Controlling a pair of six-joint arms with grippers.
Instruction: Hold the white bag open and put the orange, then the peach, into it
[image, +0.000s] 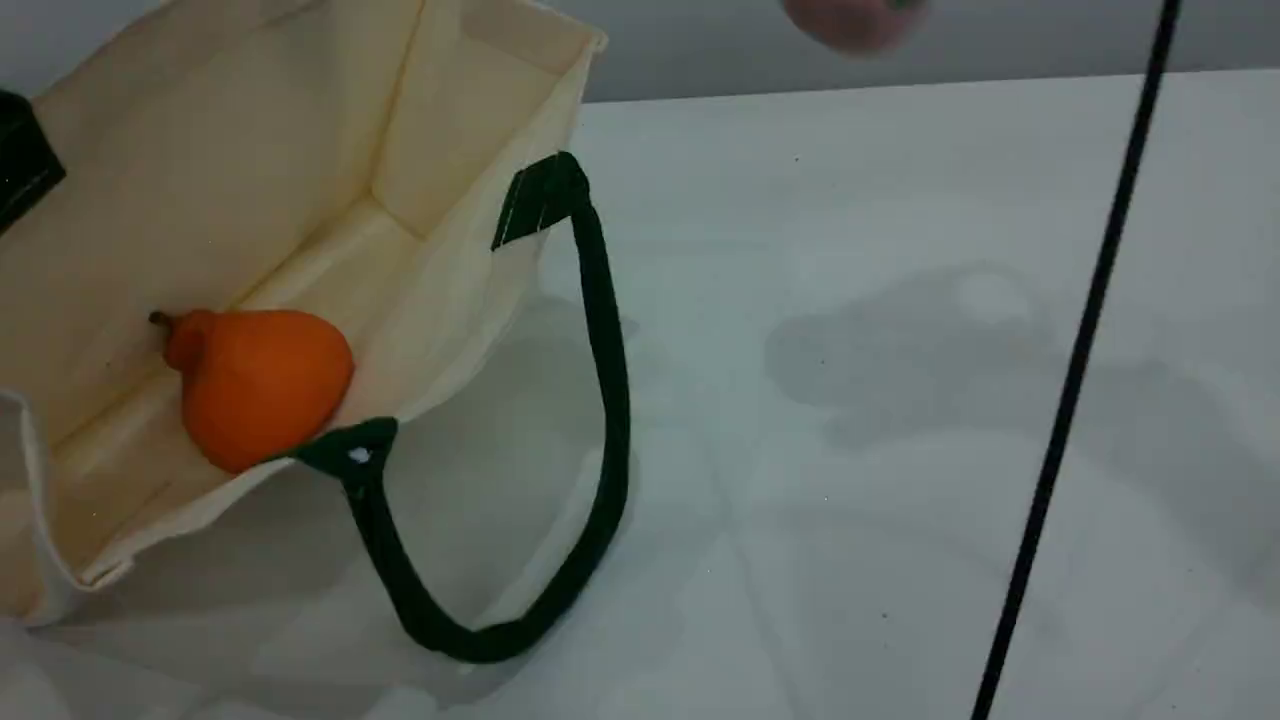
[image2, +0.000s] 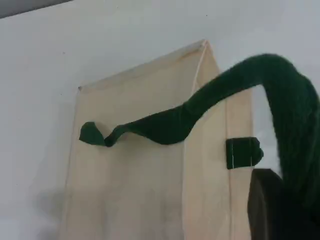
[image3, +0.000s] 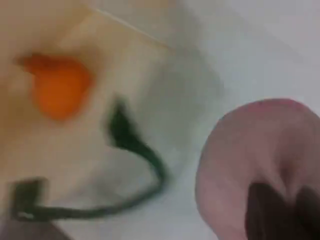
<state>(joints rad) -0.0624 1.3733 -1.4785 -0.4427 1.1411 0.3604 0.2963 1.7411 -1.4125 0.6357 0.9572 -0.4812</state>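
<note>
Nearest the scene camera lay the white bag (image: 200, 180), on its side at the left, with its mouth gaping toward the lens and its near rim at the lower left corner. The table (image: 850, 400), pale and the largest surface present, carried the bag. A thin black cord (image: 1080, 360) crossed the right part of the scene view from top to bottom at a slant.

The lower handle (image: 610, 400) ran as a dark green loop from two green tabs on the bag's lower rim and rested flat on the table. The upper handle (image2: 210, 105) rose from the bag's outer panel (image2: 130, 190) in the left wrist view, arched up and dropped toward the left gripper (image2: 270, 210). That gripper's fingers were clenched on the upper handle, and the bag's upper side was raised off the lower one.

The orange (image: 260, 385) sat inside the bag on the lower panel, just behind the rim and beside the nearer green tab (image: 355, 450), with its knobbed stem end pointing left. The right wrist view showed it blurred (image3: 60, 90).

The peach (image3: 250, 155) was outside the bag, off the table, and well apart from the bag's mouth; it appeared blurred at the top edge of the scene view (image: 855, 22). The right gripper (image3: 285, 215) grasped it, with the dark fingers (image3: 265, 210) pressed into its pink skin.
</note>
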